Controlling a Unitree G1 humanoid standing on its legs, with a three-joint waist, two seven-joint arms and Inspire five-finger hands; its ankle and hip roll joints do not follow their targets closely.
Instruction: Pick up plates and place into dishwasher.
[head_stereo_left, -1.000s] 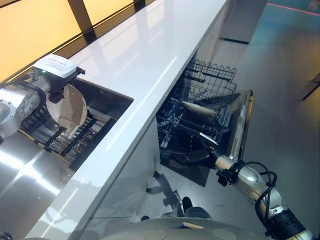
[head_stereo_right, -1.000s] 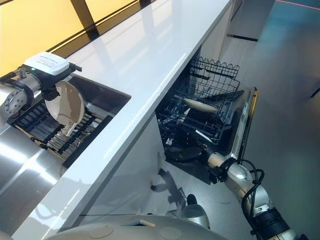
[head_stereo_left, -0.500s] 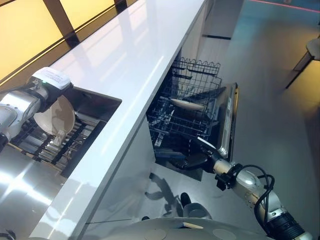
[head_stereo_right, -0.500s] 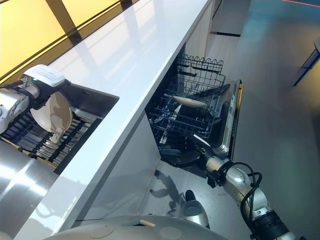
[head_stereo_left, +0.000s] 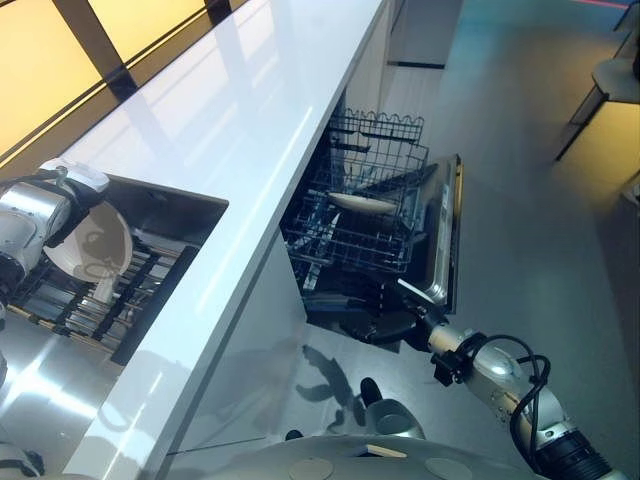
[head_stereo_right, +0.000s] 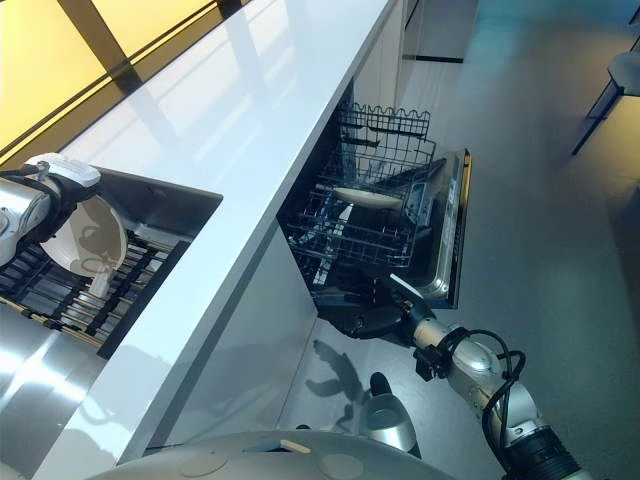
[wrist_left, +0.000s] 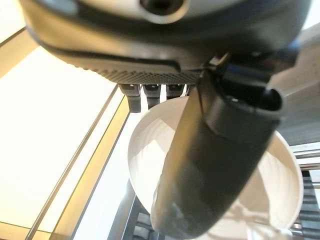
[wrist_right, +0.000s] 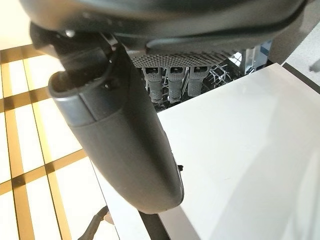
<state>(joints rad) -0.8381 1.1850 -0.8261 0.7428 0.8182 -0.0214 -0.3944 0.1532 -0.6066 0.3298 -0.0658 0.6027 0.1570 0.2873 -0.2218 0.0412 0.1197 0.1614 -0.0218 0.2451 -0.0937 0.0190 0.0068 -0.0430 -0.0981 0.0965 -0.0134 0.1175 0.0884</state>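
A: Plate (head_stereo_left: 88, 243) at the left edge of the frame, over the sink rack (head_stereo_left: 110, 297) — left hand (wrist_left: 215, 165) has its thumb and fingers open around it?

B: Yes. Right hand (head_stereo_right: 372, 321), fingers relaxed and empty, sits low at centre below the dishwasher rack (head_stereo_left: 355, 228), where another plate (head_stereo_left: 362, 203) lies.

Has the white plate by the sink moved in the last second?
No: against the sink rack, the plate seems to have stayed still, not yet held by the left hand.
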